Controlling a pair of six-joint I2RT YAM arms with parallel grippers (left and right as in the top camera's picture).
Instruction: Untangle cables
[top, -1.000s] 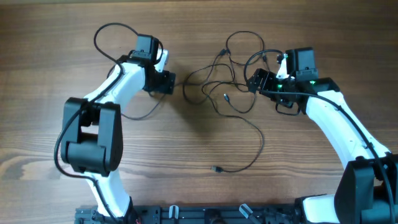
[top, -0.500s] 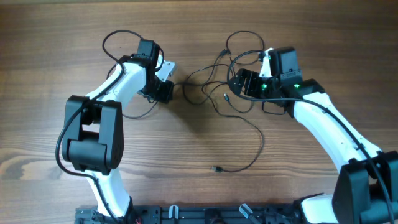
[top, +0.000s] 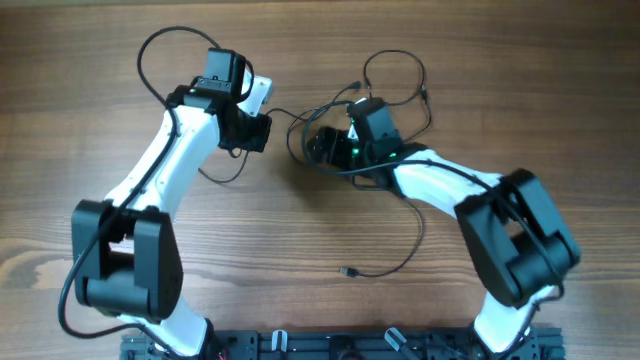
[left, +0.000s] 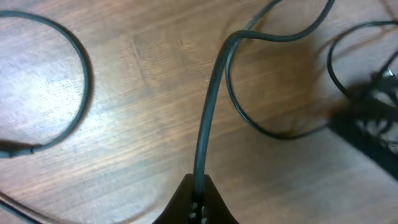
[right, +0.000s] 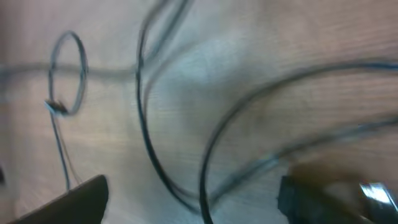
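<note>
- Your cables (top: 338, 108) lie knotted near the middle of the table's (top: 560, 80) far edge. One strand trails toward the near edge and ends in a plug (top: 346, 271).
- The right gripper (top: 318, 147) sits over the knot and hides part of it from above. The left arm's own thicker wire (top: 141, 62) loops near the far-left corner.
- You have the left gripper (left: 198, 186) pressed together, pinching one strand just left of the knot.
- The right gripper's fingers are spread. Its wrist view is blurred, so a strand may run between them untouched.
- Since a second ago the left fingers have closed, and the right arm has swung left onto the knot.
</note>
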